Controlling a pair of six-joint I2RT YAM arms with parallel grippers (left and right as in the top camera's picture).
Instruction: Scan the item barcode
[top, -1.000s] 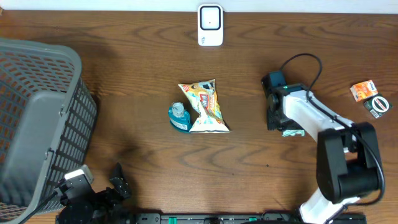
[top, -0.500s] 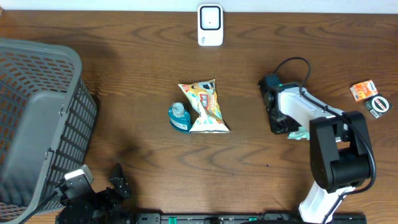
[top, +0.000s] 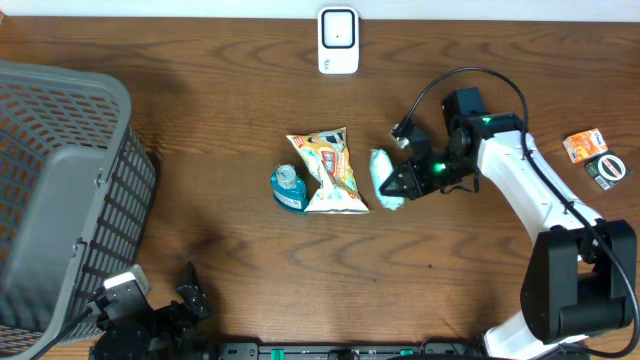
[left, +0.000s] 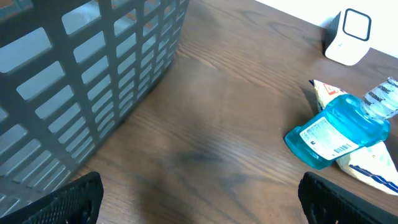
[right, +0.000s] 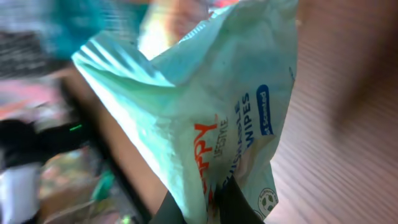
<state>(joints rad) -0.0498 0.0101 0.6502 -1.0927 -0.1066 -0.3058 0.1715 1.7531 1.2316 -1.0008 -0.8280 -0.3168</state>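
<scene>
A pale green wipes packet (top: 383, 178) hangs just right of the snack bag, with my right gripper (top: 402, 184) shut on its lower edge. In the right wrist view the packet (right: 211, 106) is sharp in mid-frame, its orange and blue print facing the camera, and my right gripper (right: 208, 208) pinches it at the bottom. No barcode shows on it. The white scanner (top: 338, 40) stands at the table's far edge, also seen as the scanner (left: 349, 37) in the left wrist view. My left gripper (left: 199, 202) stays open over bare wood at the near left.
A grey basket (top: 60, 190) fills the left side. A colourful snack bag (top: 330, 172) and a blue bottle (top: 287, 188) lie mid-table. An orange box (top: 585, 146) and a small roll (top: 608, 170) sit at the far right.
My right gripper closed on the wipes packet at the right and carried it left, up beside the snack bag. The left arm has not moved.
</scene>
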